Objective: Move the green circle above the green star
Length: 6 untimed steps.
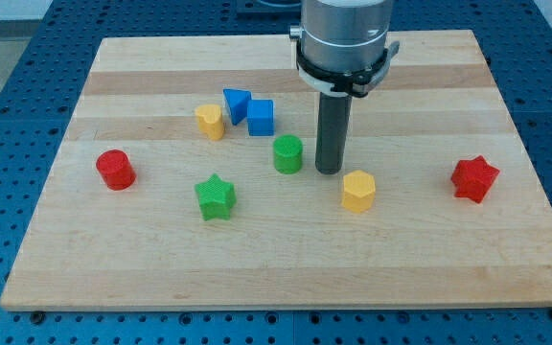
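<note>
Camera view: my tip [329,171] down on wooden board [161,278], bare rod grasping nothing, just right of green circle [288,153]; green star [216,197] lower left of circle, yellow hexagon [358,191] near tip's lower right.

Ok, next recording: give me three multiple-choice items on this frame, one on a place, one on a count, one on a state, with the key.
1. Where is my tip relative to the green circle?
A. just to the view's right of it
B. to the view's left of it
C. beyond the red star

2. How many blue blocks are on the board?
A. one
B. two
C. three

3. Is the green circle straight above the green star yet?
A. yes
B. no, it sits up and to the view's right of the star
C. no, it sits below the star

Key: 1 A, the rod ends close beside the circle's right side. 2 B, a blue triangle and a blue cube. 3 B, the circle is offset rightward.
</note>
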Each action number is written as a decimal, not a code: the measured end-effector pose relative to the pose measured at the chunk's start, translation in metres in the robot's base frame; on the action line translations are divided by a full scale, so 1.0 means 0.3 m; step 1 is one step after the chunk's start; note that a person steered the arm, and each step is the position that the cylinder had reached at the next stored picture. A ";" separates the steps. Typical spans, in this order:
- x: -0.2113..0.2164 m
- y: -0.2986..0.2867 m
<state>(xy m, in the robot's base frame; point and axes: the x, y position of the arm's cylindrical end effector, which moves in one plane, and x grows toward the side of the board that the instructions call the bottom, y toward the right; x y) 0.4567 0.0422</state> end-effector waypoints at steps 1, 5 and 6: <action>-0.001 -0.153; -0.036 -0.331; -0.086 -0.196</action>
